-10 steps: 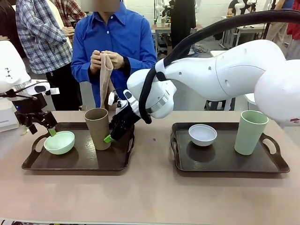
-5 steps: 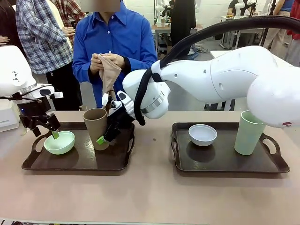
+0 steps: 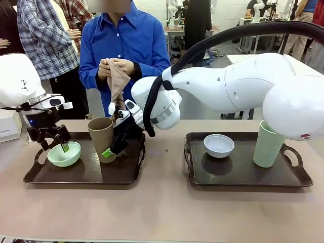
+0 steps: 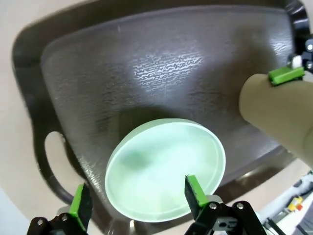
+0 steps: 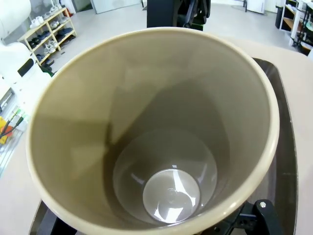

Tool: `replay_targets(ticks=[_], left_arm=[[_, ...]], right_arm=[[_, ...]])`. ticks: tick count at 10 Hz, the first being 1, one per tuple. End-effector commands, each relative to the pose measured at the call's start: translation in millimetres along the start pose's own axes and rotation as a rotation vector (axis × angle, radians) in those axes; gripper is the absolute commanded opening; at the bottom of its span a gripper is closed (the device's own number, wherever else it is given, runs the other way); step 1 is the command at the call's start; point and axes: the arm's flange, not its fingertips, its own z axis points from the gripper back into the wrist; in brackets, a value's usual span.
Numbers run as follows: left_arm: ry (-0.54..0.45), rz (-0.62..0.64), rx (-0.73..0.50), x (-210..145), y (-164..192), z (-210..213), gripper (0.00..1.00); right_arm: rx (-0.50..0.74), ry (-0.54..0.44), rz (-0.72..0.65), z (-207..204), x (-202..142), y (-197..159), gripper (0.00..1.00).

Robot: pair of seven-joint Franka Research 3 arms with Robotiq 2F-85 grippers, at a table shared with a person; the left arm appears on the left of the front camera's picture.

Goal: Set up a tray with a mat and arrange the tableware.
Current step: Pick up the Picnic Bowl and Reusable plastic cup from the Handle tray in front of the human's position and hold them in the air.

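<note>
On the left dark tray point(image 3: 83, 174) sit a mint green bowl point(image 3: 64, 154) and a brown tumbler point(image 3: 101, 139) that stands upright. My left gripper point(image 3: 54, 144) hangs open over the bowl point(image 4: 166, 169); in the left wrist view one pad point(image 4: 194, 191) is above its inside and the other is outside the rim. My right gripper point(image 3: 110, 148) reaches across and stands open around the tumbler's lower part, one green pad point(image 4: 286, 74) against its wall. The right wrist view looks down into the tumbler point(image 5: 156, 127). The person holds a beige mat point(image 3: 118, 76) at chest height.
A second dark tray point(image 3: 243, 177) on the right carries a white bowl point(image 3: 218, 145) and a pale green tumbler point(image 3: 271, 143). My right arm's white body spans the space above the table's middle. Bare tabletop point(image 3: 162, 212) lies in front of both trays.
My right gripper has slid left along the tumbler, which now stands slightly further left. The left gripper has moved right, over the mint bowl. The person still holds the mat at chest height.
</note>
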Motion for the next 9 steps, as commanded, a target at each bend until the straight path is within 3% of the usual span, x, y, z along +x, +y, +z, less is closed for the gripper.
replay_targets(ticks=[1,3,4,5,6,7,9], left_arm=[[0.013,0.034,0.005,10,3,-6,1.0],[0.033,0.05,0.005,14,6,-14,1.0],[0.036,0.057,0.011,17,8,-17,0.86],[0.04,0.053,0.014,17,7,-18,0.46],[0.037,0.051,0.015,18,8,-19,0.32],[0.034,0.052,0.012,16,7,-19,0.0],[0.028,0.05,0.009,15,9,-17,0.0]], right_arm=[[0.016,0.009,-0.009,-2,5,-12,1.0],[0.02,0.0,-0.006,-1,4,-12,1.0],[0.021,0.0,-0.004,0,4,-13,1.0],[0.025,0.001,0.015,0,3,-12,0.51],[0.027,-0.003,0.019,2,4,-12,0.4],[0.031,-0.003,0.025,2,4,-10,0.0],[0.031,0.001,0.028,2,3,-10,0.0]])
